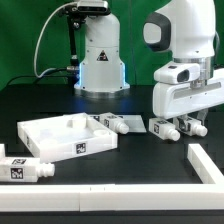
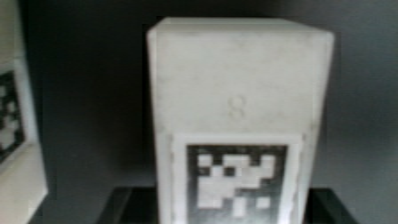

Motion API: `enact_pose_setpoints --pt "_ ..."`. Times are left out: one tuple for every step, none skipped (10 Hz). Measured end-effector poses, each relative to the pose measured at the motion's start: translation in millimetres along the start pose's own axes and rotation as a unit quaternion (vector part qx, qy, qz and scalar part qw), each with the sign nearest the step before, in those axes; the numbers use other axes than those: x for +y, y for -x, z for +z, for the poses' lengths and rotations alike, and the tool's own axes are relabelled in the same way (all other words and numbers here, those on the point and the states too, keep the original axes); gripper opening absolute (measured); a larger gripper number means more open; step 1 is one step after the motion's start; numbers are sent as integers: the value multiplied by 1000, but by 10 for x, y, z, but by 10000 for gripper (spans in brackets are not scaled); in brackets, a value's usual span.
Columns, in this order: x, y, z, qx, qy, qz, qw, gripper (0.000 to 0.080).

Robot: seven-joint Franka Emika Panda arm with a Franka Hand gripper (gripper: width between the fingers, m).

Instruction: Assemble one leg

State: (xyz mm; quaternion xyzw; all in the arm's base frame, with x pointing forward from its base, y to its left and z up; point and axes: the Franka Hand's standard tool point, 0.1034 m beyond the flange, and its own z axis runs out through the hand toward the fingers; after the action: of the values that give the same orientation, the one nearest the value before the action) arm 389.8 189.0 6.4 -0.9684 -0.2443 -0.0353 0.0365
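Observation:
In the wrist view one leg (image 2: 240, 100), a chunky white peg with a black-and-white tag, fills the picture. My gripper (image 2: 228, 208) has a dark finger (image 2: 135, 207) tight against each side of it. In the exterior view my gripper (image 1: 178, 122) is low over the table at the right, shut on this leg (image 1: 162, 127), which lies at table level. A second leg (image 1: 113, 123) lies next to the panel, and a third (image 1: 22, 171) lies at the front left. The large flat white square panel (image 1: 62, 136) with raised rim sits left of centre.
A white L-shaped bar runs along the front (image 1: 120, 198) and up the right side (image 1: 208, 165). The white robot base (image 1: 100, 60) stands at the back, with cables beside it.

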Motion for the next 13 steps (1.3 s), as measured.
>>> enact_pose_setpoints --pt "-3 0 0 0 0 0 1000 384" --pt "-5 1 0 0 0 0 1000 522" --pt "-3 -2 -14 -3 0 -1 1000 609" --pt "21 -8 -145 -25 4 -1 1000 609" --pt "72 -58 -373 -32 10 -5 999 641" --pt "158 -88 -567 -36 15 -9 999 647" --pt "314 -88 -735 -46 17 -27 998 647" --pt "566 -84 -916 -50 18 -33 998 649" --pt "832 -77 -1039 -51 16 -44 998 649" --pt "1112 -67 -1133 -50 16 -60 997 649" --pt "1309 -108 -1208 -50 17 -53 997 649" --pt "1332 -177 -1228 -47 17 -53 997 649" --pt "1301 -147 -1201 -50 16 -55 997 649"
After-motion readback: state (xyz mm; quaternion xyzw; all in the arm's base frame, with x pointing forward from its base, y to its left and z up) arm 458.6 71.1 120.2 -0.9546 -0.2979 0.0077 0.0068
